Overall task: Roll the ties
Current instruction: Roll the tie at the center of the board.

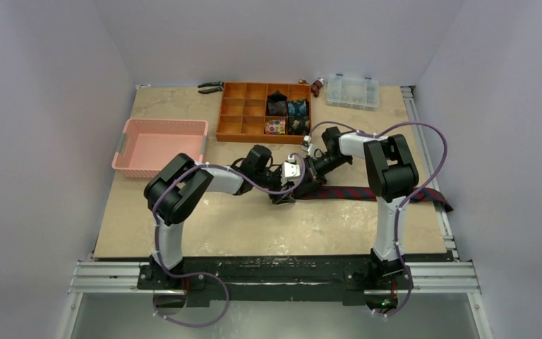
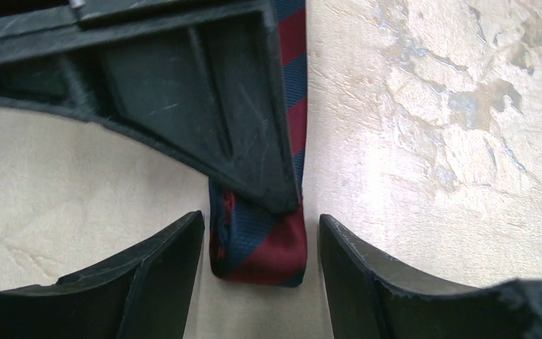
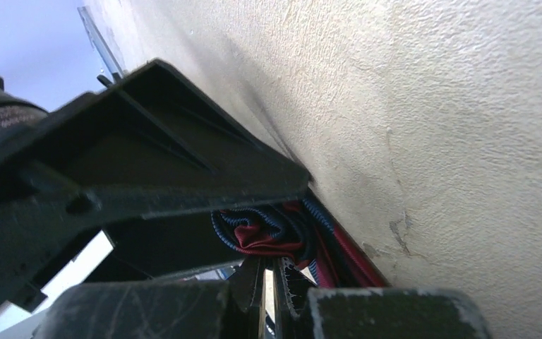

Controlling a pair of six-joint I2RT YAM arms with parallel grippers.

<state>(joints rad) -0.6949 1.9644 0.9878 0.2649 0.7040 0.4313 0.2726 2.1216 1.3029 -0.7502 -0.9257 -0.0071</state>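
If spread wider before pinning the fold, could let the roll spring flat. Left gripper (image 2: 260, 226): apart, flanking the folded end of the striped tie (image 2: 261, 261), touching neither side. Right gripper (image 3: 268, 272): pressed together, lying over that end; true pinch unclear. Behind it, trailing flat along the table (image 2: 430, 141).

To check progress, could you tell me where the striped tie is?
In the top view the striped tie lies on the table, from its right edge to the centre, where the left gripper straddles its end.
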